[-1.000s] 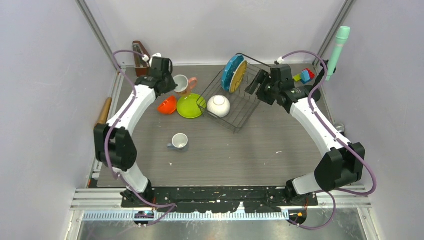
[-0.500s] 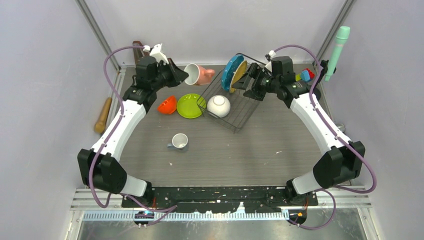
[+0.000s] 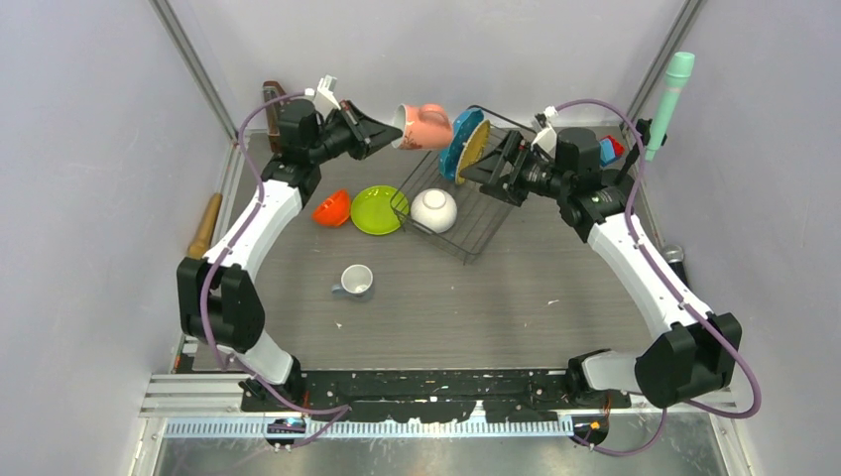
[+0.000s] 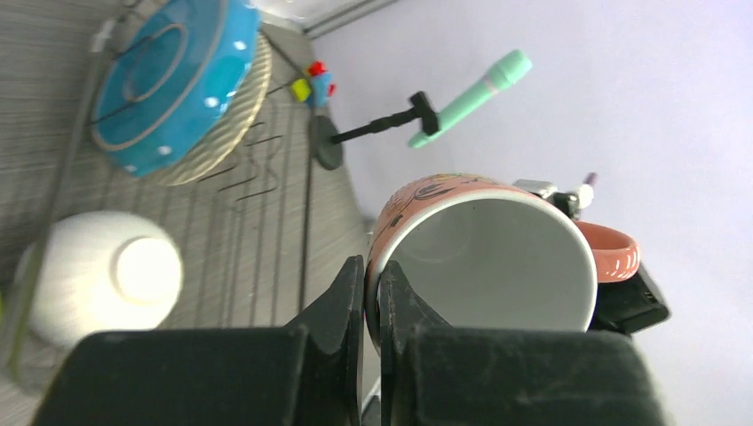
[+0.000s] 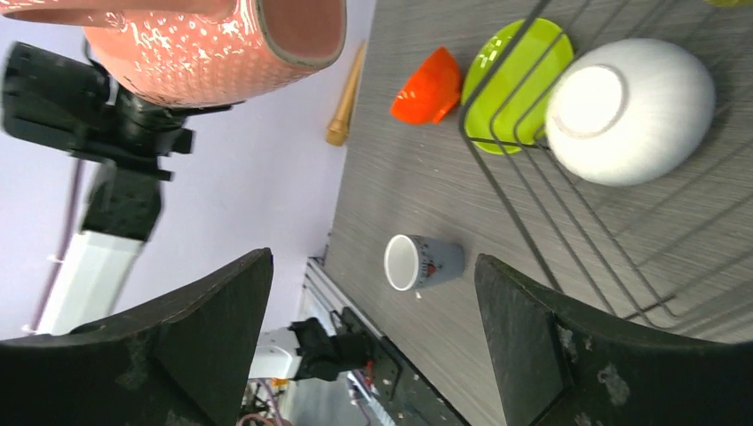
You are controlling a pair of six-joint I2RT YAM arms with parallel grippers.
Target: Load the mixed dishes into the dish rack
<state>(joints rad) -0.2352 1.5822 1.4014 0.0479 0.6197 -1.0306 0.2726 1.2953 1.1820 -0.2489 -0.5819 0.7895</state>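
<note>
- The pink mug, which was held lower over the table a second ago, now hangs in the air. It is higher and closer to the dish rack than half a second back.
- The left jaws are nearly closed on the mug's rim, one finger inside and one outside. The glossy mug is tipped on its side, its white inside facing the left wrist camera.
- The right jaws have edged in over the rack's far side. They are spread wide and grip nothing.
- The black wire rack holds a blue white-dotted plate on edge, with a straw-coloured plate against it. A smooth white bowl sits upside down nearer the front.
- On the grey wood-grain table, a lime-green plate lies flat at the rack's corner. An orange bowl sits just beside it, and a pale mug stands upright nearer the arms.
</note>
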